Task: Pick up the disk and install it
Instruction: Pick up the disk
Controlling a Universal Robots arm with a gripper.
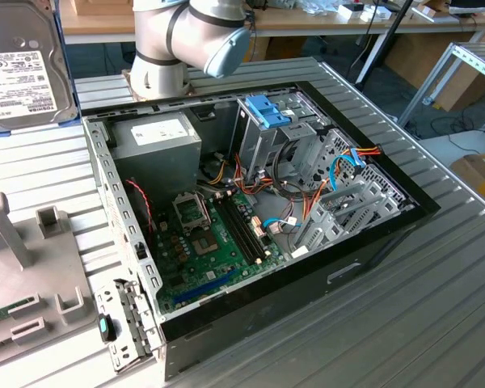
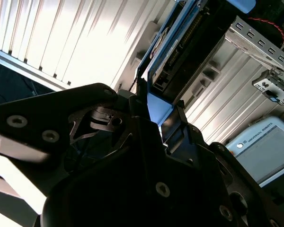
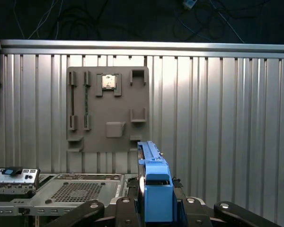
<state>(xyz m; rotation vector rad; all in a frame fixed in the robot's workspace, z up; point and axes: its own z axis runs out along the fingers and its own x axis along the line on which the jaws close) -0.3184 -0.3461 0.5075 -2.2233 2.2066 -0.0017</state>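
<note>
While the disk (image 1: 24,65) hangs at the exterior view's upper left, raised off the table (image 1: 436,307) and well apart from the open case (image 1: 250,210), I see its white label facing the camera and blue rails along its edges. The arm (image 1: 186,36) stands behind the case at the top of that view.

In the first wrist view I see the disk (image 3: 154,187) edge-on and upright, blue carrier end toward the lens. The gripper (image 3: 157,210) is closed on it, with black fingers (image 3: 181,210) pressed to both flat sides. Beyond it a grey fixture plate (image 3: 108,109) lies on the ribbed table, and a corner of the case (image 3: 75,191) sits beside the gripper.

In the second wrist view the disk (image 2: 173,52) rises out of the gripper (image 2: 156,113), its blue rail along one edge.

Inside the case, the cage (image 1: 263,141) with a blue bracket (image 1: 268,109) stands upright near the power supply (image 1: 158,141).
</note>
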